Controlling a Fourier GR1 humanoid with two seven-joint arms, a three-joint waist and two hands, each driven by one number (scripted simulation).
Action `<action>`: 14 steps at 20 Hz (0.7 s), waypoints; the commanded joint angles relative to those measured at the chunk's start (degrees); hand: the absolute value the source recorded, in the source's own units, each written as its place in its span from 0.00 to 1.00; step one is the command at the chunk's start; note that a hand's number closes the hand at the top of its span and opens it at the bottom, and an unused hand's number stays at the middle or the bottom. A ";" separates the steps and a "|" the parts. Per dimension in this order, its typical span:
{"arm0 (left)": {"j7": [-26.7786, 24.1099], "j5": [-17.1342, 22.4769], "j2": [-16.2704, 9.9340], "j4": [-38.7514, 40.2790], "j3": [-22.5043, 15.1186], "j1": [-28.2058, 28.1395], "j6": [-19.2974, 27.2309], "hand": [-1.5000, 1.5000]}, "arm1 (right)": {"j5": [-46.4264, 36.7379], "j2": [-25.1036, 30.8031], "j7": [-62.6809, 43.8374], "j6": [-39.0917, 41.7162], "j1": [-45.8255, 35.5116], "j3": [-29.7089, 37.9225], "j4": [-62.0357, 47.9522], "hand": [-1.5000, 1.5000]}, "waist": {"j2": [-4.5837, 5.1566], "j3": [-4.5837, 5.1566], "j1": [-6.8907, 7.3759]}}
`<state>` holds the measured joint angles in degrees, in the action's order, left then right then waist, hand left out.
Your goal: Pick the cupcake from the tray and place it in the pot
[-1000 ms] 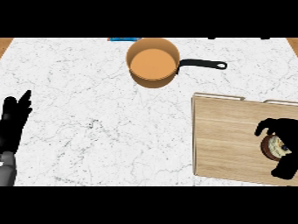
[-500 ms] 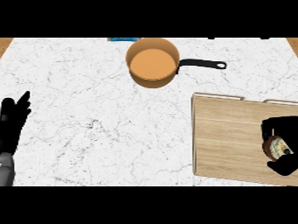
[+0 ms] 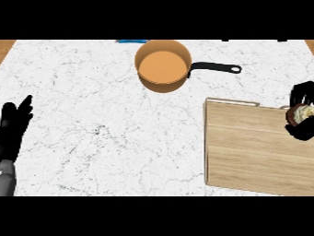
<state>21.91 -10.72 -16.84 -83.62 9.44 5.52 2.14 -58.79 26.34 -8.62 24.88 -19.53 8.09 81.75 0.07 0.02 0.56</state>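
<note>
My right robot hand (image 3: 310, 114) sits at the right edge of the frame, its black fingers curled round the cupcake (image 3: 303, 112). Only a small tan and cream patch of the cupcake shows between the fingers. The hand and cupcake appear over the upper right corner of the wooden tray (image 3: 254, 147), which fills the lower right of the frame on the white marble desk (image 3: 105, 106). I cannot tell whether the cupcake rests on the tray or is raised off it.

The pot (image 3: 163, 66), orange with a black handle pointing right, stands at the upper middle of the frame, well apart from my right hand. Nothing shows inside it.

My left robot hand (image 3: 9, 131) rests at the left edge of the frame, fingers straight and pointing up, holding nothing.

As I judge it, the grasp is made, so the first part of the task looks done. Left to do: carry the cupcake up and to the left across the desk, bring it over the pot's mouth, and release it inside.
</note>
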 commanded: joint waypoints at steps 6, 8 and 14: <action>-0.45 -1.69 0.73 -0.31 -0.45 -1.66 0.98 0.50 | 2.68 -3.22 -5.63 -6.07 -9.56 5.63 8.92 1.00 | -0.30 0.00 -0.35; 1.53 0.43 -0.01 -0.70 0.36 -0.01 -0.96 0.50 | 3.87 -2.31 -3.80 -6.24 -11.44 5.51 13.23 1.00 | -0.37 0.00 -0.58; -0.01 0.06 0.64 1.43 0.80 0.75 0.04 0.50 | 10.70 -5.63 -6.96 -6.16 -19.60 8.09 22.91 1.00 | -0.34 0.04 -0.81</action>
<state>22.55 -11.11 -16.48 -83.27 9.78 5.72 2.20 -50.74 21.62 -13.71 18.50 -34.69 15.38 98.92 -0.29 0.03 -0.11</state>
